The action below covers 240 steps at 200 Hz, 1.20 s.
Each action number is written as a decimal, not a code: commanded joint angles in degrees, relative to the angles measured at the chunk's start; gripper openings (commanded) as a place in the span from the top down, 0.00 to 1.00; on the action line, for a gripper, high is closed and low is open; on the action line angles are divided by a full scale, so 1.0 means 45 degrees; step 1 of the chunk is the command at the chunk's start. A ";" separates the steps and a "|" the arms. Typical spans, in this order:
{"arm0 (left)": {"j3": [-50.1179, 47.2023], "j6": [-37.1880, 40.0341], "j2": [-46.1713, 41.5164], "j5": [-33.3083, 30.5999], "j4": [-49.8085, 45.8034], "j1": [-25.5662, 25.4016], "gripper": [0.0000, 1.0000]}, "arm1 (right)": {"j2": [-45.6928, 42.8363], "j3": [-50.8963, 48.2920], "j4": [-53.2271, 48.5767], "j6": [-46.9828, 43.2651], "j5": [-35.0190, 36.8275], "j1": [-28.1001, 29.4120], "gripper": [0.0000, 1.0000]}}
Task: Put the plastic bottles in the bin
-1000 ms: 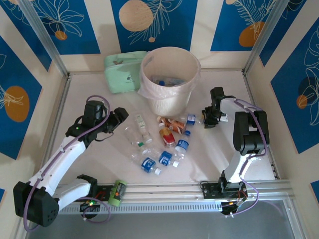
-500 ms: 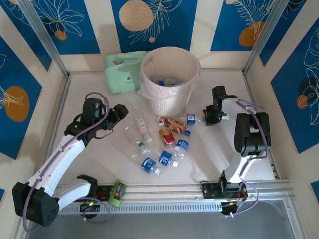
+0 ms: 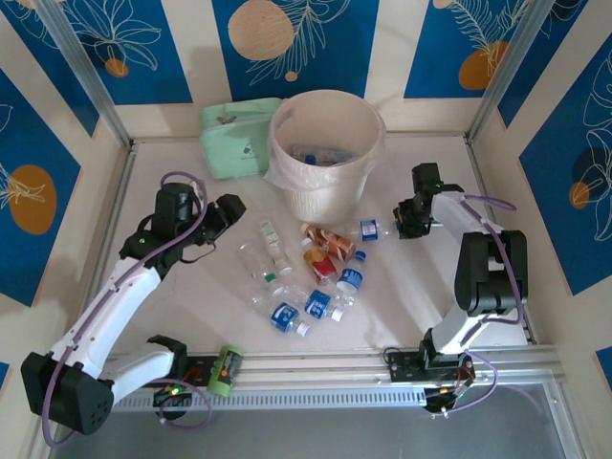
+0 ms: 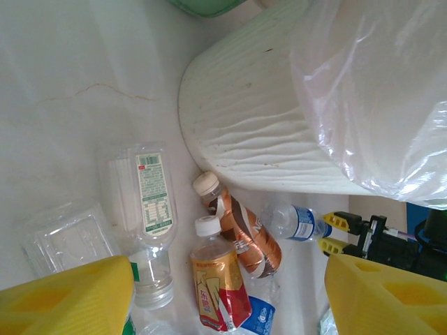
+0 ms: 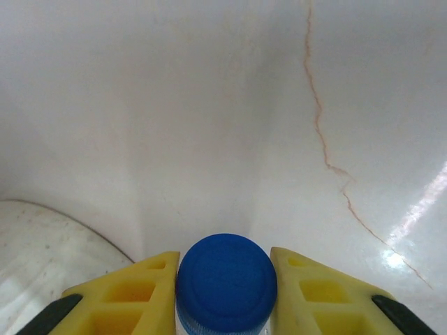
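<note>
Broadly, the white table (image 3: 191, 287) carries everything. At its far middle stands the bin (image 3: 325, 196), a ribbed cream bucket with a thin white bag folded over its rim. A few bottles with blue labels (image 3: 320, 155) lie inside it. Just left of the bin, against the back wall, lies a flat pale-green pouch (image 3: 234, 139).

On the left side, the left claw (image 3: 228, 212) hangs over the table, near the heap's left edge. In the left wrist view its yellow fingers (image 4: 77, 296) stand wide apart with nothing between them, so it is released. Below them that view takes in the bin's wall (image 4: 258, 125) and several loose bottles.

The right claw (image 3: 406, 225) sits low, right of the bin, well apart from the left one. It is clenched on a clear bottle (image 3: 371, 229) lying on the table near the bin's foot.

Most bottles (image 3: 306, 277) lie scattered in front of the bin, between the two arms. Among them are a clear one with a green-and-white label (image 4: 150, 209), a brown one (image 4: 244, 234) touching the bin's foot, and one with a red-orange label (image 4: 216, 286) just beside it.

Smallest, the grasped bottle's blue cap (image 5: 225, 279) sits pinched between the right claw's yellow pads (image 5: 133, 293).
</note>
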 commanded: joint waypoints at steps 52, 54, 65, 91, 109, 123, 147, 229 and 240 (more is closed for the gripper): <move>0.0944 0.0957 -0.0004 -0.0149 0.0046 -0.0073 0.23 | -0.2897 -0.0215 -0.1204 -0.2439 0.0393 -0.0114 0.72; 0.0952 0.0978 -0.0035 -0.0131 0.0081 -0.0070 0.22 | -0.2987 -0.0230 -0.1222 -0.2527 0.0356 -0.0113 0.72; 0.0993 0.1099 -0.0084 0.0117 0.0391 -0.0078 0.20 | -0.3540 -0.0326 -0.1227 -0.3029 0.0041 -0.0104 0.73; 0.1071 0.1281 0.0164 0.1864 0.1737 -0.0071 0.17 | -0.4972 -0.0433 -0.1299 -0.4456 -0.0733 -0.0004 0.73; 0.1115 0.0984 0.0580 0.3338 0.2845 -0.0183 0.17 | -0.5930 -0.0162 -0.1522 -0.5429 -0.1262 0.0202 0.73; 0.1148 0.0656 0.0851 0.4183 0.3832 -0.0534 0.17 | -0.6662 0.0199 -0.1492 -0.6023 -0.1739 0.0554 0.73; 0.1059 -0.0260 0.1147 0.4933 0.6065 -0.1592 0.13 | -0.7436 0.1074 -0.1131 -0.6509 -0.2394 0.1590 0.71; 0.2611 0.1970 0.1957 0.4266 0.5166 -0.3877 0.00 | -0.5766 0.5188 -0.0521 -0.6938 -0.3062 0.4709 0.71; 0.2762 0.2174 0.2038 0.4533 0.5052 -0.4081 0.01 | -0.5628 0.5452 -0.0615 -0.6990 -0.3014 0.4912 0.71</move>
